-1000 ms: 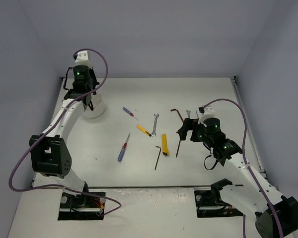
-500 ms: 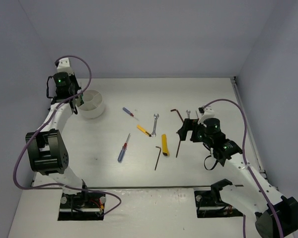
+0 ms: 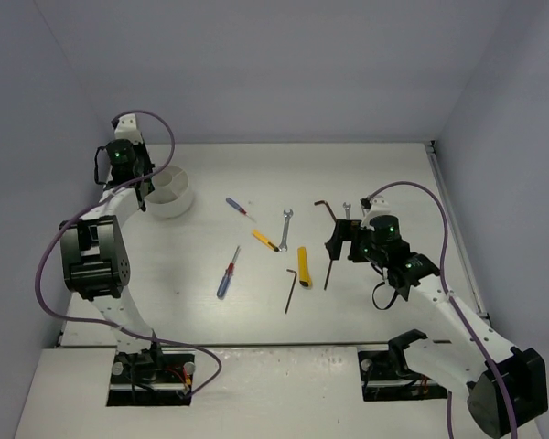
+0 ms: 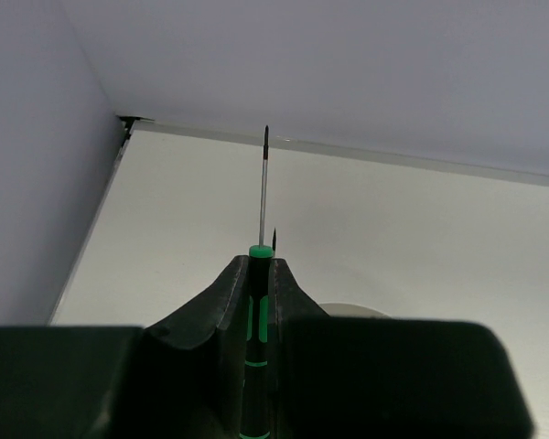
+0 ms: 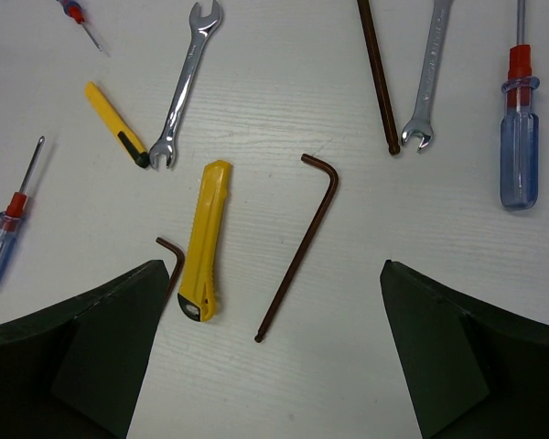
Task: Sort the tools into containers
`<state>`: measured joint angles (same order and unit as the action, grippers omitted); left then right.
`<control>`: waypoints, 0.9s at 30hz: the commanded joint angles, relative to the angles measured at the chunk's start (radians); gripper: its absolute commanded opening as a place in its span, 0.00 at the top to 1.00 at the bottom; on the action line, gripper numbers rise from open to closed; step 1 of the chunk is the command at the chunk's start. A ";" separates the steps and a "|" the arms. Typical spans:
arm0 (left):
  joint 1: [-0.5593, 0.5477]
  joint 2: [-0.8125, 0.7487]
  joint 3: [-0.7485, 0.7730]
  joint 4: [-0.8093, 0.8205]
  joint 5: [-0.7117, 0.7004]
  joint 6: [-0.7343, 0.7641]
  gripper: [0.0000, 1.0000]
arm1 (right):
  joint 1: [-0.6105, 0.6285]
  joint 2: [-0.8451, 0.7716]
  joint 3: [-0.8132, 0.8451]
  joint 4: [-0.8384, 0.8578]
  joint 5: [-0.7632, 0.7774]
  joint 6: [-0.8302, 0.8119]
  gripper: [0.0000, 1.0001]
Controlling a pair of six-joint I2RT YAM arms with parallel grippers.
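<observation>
My left gripper [image 3: 131,174] is just left of the white cup [image 3: 170,195] at the back left. In the left wrist view it [image 4: 261,265] is shut on a green-black screwdriver [image 4: 259,311] whose shaft points at the back wall; a bit of the cup rim [image 4: 352,309] shows behind the fingers. My right gripper [image 3: 344,240] hovers open and empty [image 5: 270,274] over a brown hex key [image 5: 297,251], with a yellow knife [image 5: 204,242] and a small hex key [image 5: 172,265] to its left.
More tools lie mid-table: a silver wrench [image 5: 185,87], another yellow knife [image 5: 114,123], a long hex key [image 5: 375,78], a second wrench [image 5: 427,78], a blue screwdriver [image 5: 519,137], another blue one [image 3: 226,274] and a small one [image 3: 238,208]. Walls enclose the back and sides.
My left gripper swung from over the cup out to the left, then back a little toward its left rim. The right arm barely shifted.
</observation>
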<state>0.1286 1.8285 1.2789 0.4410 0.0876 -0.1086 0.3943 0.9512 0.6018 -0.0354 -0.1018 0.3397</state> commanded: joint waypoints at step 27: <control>0.009 -0.081 -0.259 0.322 -0.005 0.017 0.86 | 0.008 -0.020 0.020 0.048 0.021 -0.013 0.00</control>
<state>0.1327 1.8326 1.0388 0.6744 0.0856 -0.0795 0.3943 0.9507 0.6018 -0.0349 -0.1009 0.3363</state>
